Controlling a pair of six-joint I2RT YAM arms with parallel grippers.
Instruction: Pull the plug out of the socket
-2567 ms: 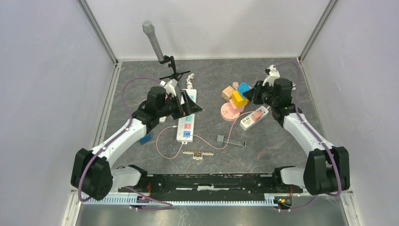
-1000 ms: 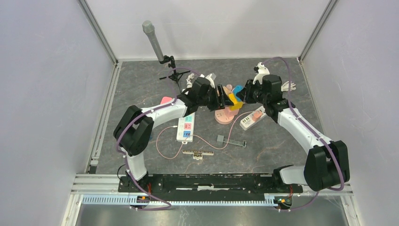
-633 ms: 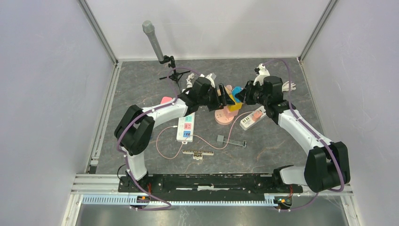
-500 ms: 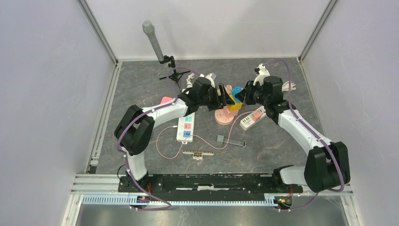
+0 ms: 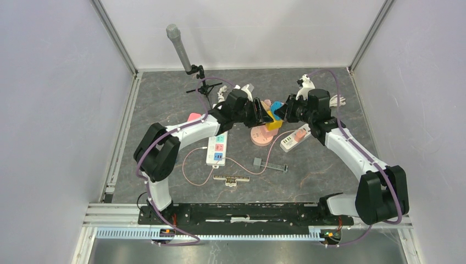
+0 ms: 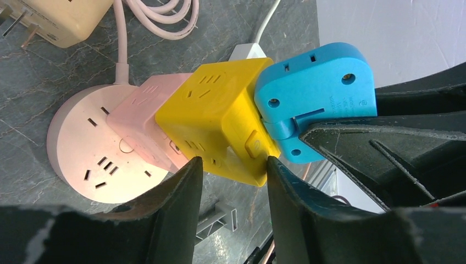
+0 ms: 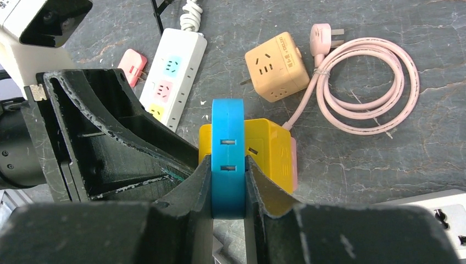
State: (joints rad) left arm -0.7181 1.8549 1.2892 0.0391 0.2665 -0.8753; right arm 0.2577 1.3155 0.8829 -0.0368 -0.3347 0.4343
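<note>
A stack stands on the round pink socket base [image 6: 82, 154]: a pink cube [image 6: 145, 115], a yellow socket cube [image 6: 220, 110] and, on its end, a flat blue plug [image 6: 313, 82]. My right gripper [image 7: 227, 160] is shut on the blue plug [image 7: 227, 137], one finger on each flat face. My left gripper [image 6: 231, 165] comes in from the opposite side, and both its fingers are closing on the yellow cube's sides. From above, the two grippers meet over the stack, the left [image 5: 262, 113] at the yellow cube [image 5: 270, 117] and the right [image 5: 283, 110] at the blue plug [image 5: 278, 104].
A beige cube adapter [image 7: 275, 66] with a coiled pink cable [image 7: 362, 82] lies behind the stack. One white power strip [image 5: 217, 144] lies to the left, another [image 5: 295, 137] to the right. A microphone stand [image 5: 181, 49], a ruler [image 5: 231, 179] and a grey adapter [image 5: 257, 161] are nearby.
My left arm swung from the left power strip over to the stack. In the last second its jaws closed in on the yellow cube. The right gripper kept its hold.
</note>
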